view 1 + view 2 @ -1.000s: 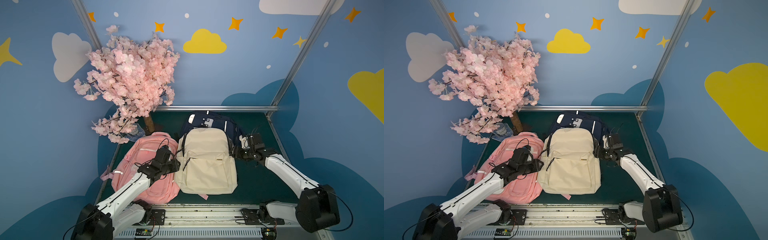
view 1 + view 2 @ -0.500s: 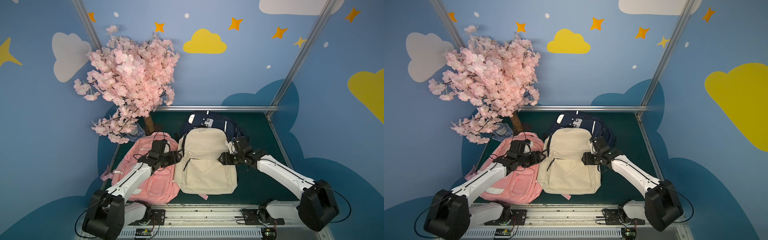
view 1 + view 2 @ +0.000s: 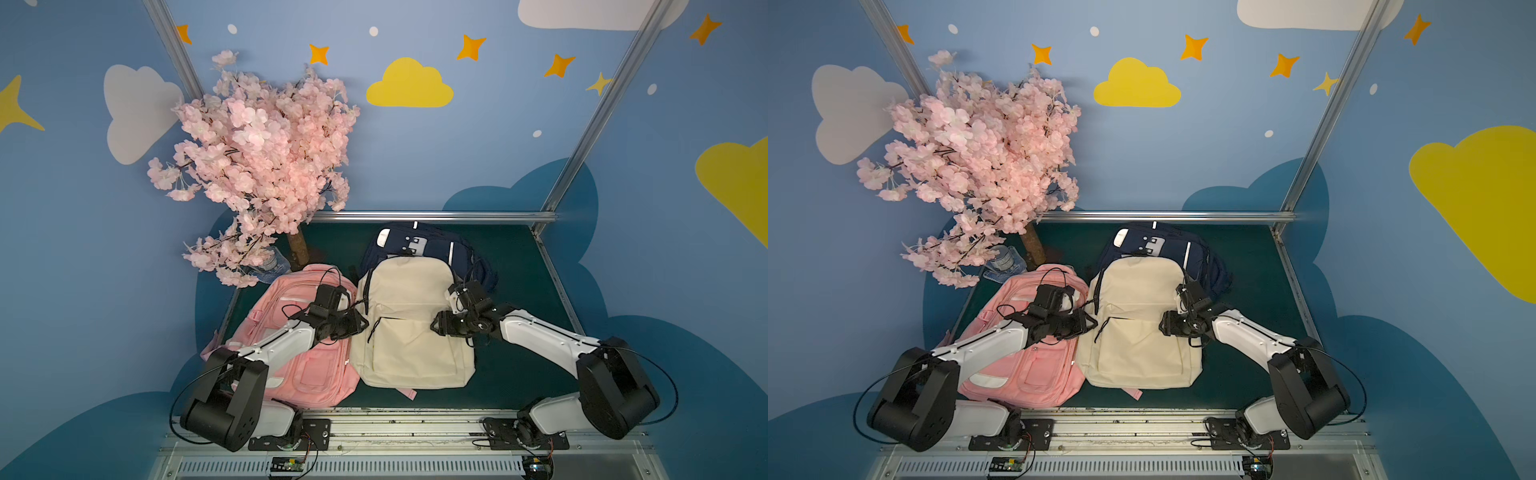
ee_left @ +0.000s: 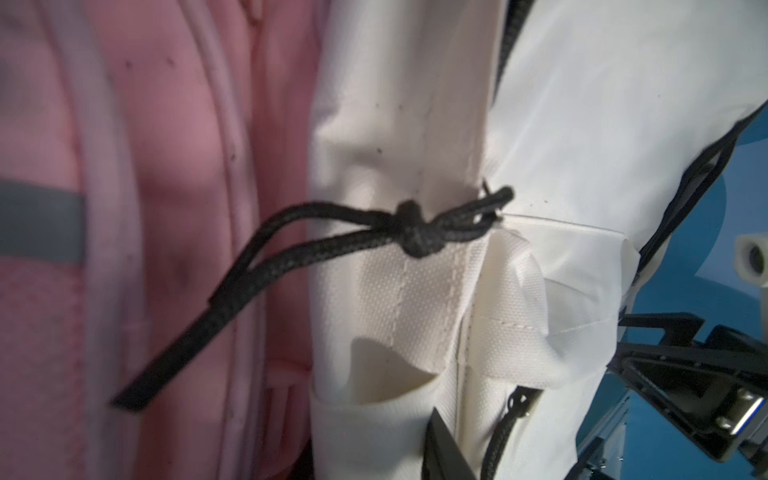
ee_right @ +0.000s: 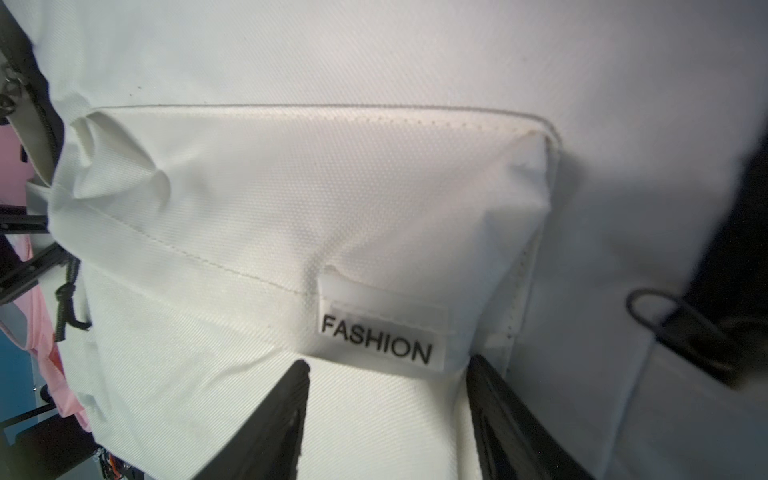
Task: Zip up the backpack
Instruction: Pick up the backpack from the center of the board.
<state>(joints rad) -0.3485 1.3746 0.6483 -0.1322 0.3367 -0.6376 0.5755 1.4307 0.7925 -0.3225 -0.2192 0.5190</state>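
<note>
Two-sided setup: right gripper [image 5: 388,365], jaws apart, straddles the cream backpack [image 3: 411,345], likely steadying it; left gripper [image 3: 362,324] sits beside the zipper cord [image 4: 409,230], grip impossible to tell.

We count three packs in both top views: pink pack [image 3: 316,374] at lower left of centre, cream pack [image 3: 415,345] at centre, navy pack [image 3: 432,241] above it. One tree [image 3: 266,158] fills the upper left, with what may be one bottle [image 3: 270,262] beneath. Two arms: left arm [image 3: 282,345], right arm [image 3: 548,338]. The left wrist view shows two cords: knotted cord [image 4: 411,232] and lower cord [image 4: 500,440].
</note>
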